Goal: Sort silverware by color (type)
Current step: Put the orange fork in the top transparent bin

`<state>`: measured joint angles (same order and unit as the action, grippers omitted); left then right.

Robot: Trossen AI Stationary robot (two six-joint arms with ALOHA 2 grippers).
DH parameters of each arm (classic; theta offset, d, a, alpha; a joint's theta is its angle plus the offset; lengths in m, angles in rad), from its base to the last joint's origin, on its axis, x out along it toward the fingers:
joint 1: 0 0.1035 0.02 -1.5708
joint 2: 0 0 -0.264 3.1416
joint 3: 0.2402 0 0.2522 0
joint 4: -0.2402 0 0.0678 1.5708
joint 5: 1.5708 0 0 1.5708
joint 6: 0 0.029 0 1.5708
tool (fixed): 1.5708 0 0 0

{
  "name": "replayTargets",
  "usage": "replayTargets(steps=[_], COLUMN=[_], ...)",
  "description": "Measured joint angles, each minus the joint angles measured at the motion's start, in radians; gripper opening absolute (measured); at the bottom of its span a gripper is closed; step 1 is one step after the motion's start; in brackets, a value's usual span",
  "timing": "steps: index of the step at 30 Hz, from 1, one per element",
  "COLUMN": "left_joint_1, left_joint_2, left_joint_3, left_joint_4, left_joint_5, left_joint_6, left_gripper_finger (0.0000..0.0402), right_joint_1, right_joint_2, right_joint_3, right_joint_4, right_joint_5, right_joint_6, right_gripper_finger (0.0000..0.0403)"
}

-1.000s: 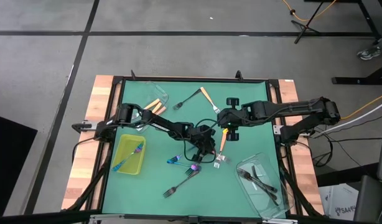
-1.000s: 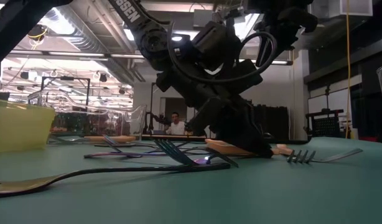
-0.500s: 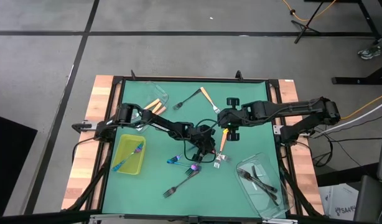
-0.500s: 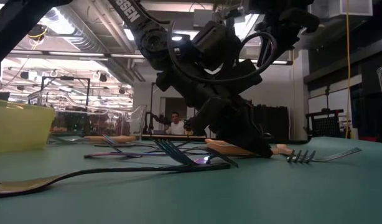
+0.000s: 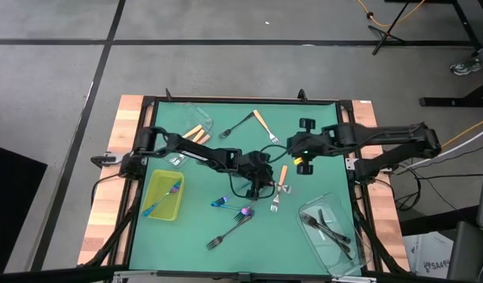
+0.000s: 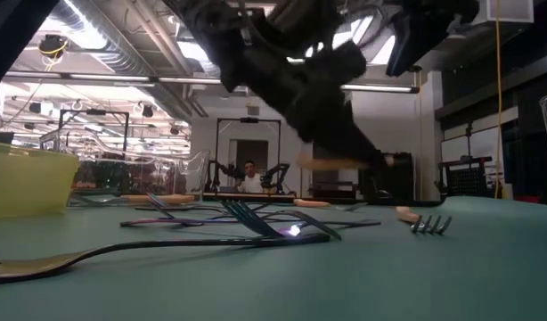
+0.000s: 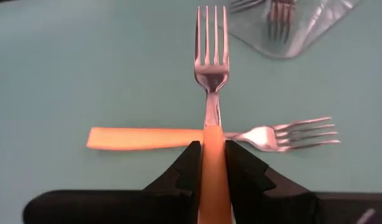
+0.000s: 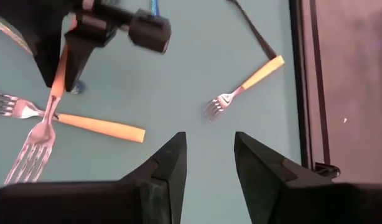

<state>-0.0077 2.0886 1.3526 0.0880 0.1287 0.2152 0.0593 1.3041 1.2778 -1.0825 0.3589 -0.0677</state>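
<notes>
While sorting stands, by my estimate, about half done, stock reads from the near edge of the green table (image 5: 304,110):

- Loose slim dark grey fork (image 5: 228,231), unsorted.
- Clear plastic tub (image 5: 308,206), near right, holding dark forks (image 5: 328,226).
- Yellow-green tray (image 5: 151,182), near left, holding an iridescent blue-purple fork (image 5: 169,192).
- Three loose iridescent forks (image 5: 243,212), mid-table, unsorted.
- Left gripper (image 7: 209,163), mid-table, jaws clamped on the handle of an orange-handled, silver-headed fork (image 7: 213,74), raised above a second matching fork (image 7: 141,138) lying crosswise.
- Right gripper (image 8: 206,149), just beyond, jaws apart, empty.
- Far loose orange-handled fork (image 5: 261,122) beside a dark one (image 5: 235,128), unsorted.
- Far-left clear tub (image 5: 206,119) with orange handles (image 5: 196,134) inside.
</notes>
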Motion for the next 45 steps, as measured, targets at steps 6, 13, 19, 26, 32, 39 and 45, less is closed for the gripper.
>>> replayTargets(steps=[6,13,19,26,32,39,45], left_joint_1=[0.011,0.026,0.027,0.015,0.011,0.016,0.016], left_joint_2=[-0.089,-0.192,-0.269,-0.363,-0.430,-0.470,-0.481], left_joint_3=[0.001,0.001,0.001,0.001,0.001,0.001,0.001], left_joint_4=[-0.065,-0.230,-0.379,-0.591,-0.827,-1.085,-1.248], left_joint_5=[-0.055,-0.071,-0.147,-0.316,-0.543,-0.742,-0.822], left_joint_6=[-0.003,0.006,0.120,0.224,0.296,0.292,0.286], left_gripper_finger=[0.0049,0.0049,0.0049,0.0049,0.0049,0.0049,0.0049], right_joint_1=[-0.001,-0.001,-0.002,-0.002,-0.010,-0.062,-0.112], right_joint_2=[-0.076,-0.126,-0.127,-0.127,-0.126,-0.126,-0.126], right_joint_3=[0.000,0.000,0.000,0.000,0.000,0.000,0.000], right_joint_4=[-0.041,-0.052,-0.029,0.037,0.096,0.114,0.117], right_joint_5=[0.017,0.024,0.016,0.016,0.013,-0.024,-0.075], right_joint_6=[0.000,0.000,0.011,-0.015,-0.072,-0.094,-0.095], right_gripper_finger=[0.0124,0.0124,0.0124,0.0124,0.0124,0.0124,0.0124])
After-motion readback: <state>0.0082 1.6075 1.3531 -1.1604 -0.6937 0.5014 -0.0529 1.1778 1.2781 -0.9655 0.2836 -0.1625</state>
